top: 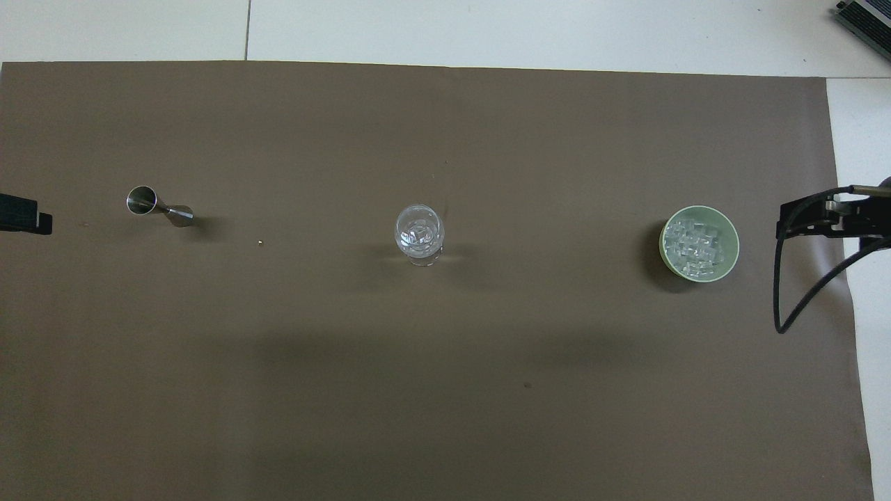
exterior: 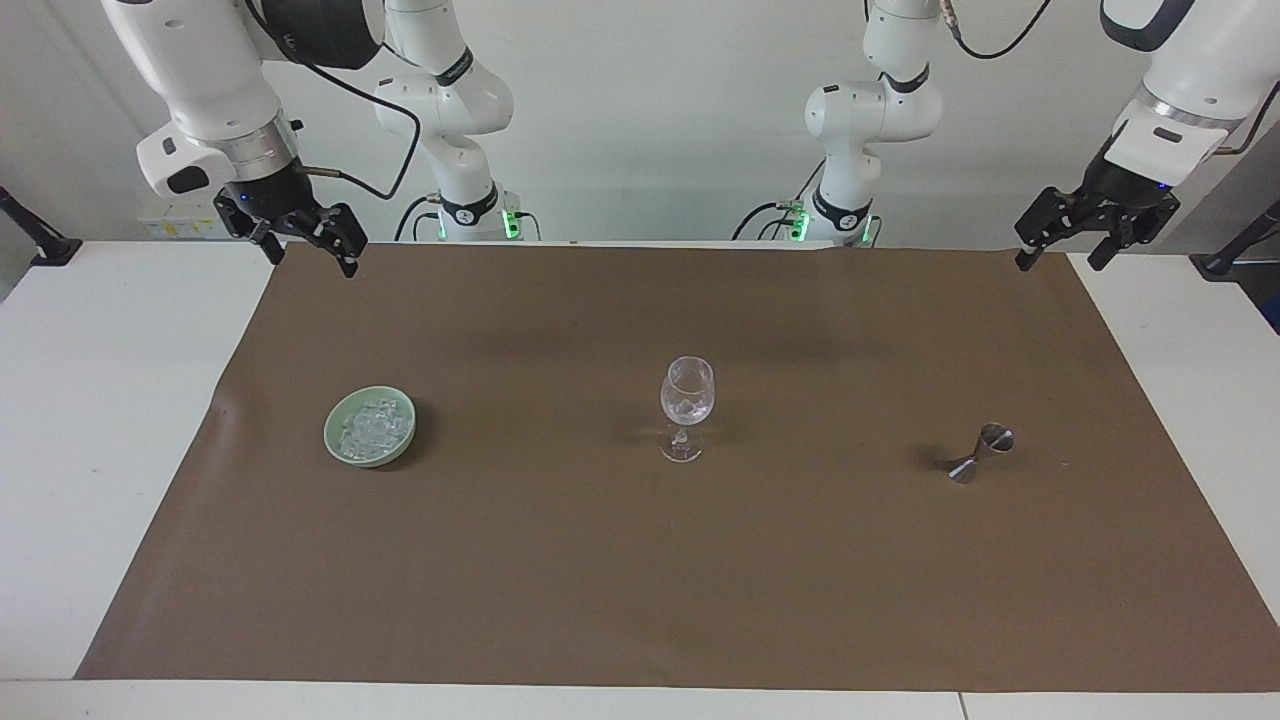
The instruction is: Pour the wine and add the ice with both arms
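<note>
A stemmed wine glass (exterior: 687, 405) (top: 420, 233) stands upright mid-mat with a few pieces of ice in its bowl. More ice (exterior: 372, 426) (top: 696, 242) is piled in a pale green bowl (exterior: 345, 455) (top: 732, 236) toward the right arm's end. A steel jigger (exterior: 982, 452) (top: 159, 207) stands upright toward the left arm's end. Wine is out of view. My right gripper (exterior: 311, 260) hangs open and empty in the air over the mat's corner by its base. My left gripper (exterior: 1058, 264) waits open and empty over the other corner by the robots.
A brown mat (exterior: 640, 580) covers most of the white table (exterior: 90, 420). A black cable (top: 786, 292) loops down from the right wrist beside the bowl. A tiny pale speck (top: 259, 242) lies between jigger and glass.
</note>
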`<state>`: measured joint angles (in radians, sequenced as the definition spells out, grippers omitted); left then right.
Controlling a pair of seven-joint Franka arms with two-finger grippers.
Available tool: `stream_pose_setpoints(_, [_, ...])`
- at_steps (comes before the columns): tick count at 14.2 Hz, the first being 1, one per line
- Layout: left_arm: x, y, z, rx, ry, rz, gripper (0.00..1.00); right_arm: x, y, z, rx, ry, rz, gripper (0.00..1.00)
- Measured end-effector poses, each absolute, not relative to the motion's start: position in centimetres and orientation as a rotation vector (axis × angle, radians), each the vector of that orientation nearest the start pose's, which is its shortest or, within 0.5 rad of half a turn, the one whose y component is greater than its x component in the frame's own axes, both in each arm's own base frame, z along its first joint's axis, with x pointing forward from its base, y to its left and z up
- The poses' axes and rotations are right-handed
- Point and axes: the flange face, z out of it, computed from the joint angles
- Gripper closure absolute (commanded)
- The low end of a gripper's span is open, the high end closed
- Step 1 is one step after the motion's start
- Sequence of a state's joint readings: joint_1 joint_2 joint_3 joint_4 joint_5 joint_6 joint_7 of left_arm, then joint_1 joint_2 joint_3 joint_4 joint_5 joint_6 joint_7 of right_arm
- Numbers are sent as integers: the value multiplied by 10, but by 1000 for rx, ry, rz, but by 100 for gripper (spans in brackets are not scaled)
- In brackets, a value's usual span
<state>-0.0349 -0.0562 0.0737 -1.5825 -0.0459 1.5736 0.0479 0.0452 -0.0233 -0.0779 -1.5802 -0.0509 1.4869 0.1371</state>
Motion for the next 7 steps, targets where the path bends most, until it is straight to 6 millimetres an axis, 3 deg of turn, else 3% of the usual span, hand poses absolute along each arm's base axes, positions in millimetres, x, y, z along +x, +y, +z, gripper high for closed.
stream_pose_setpoints(7, [537, 18, 650, -3189, 13, -78, 0, 538, -36, 625, -3170, 264, 137, 0])
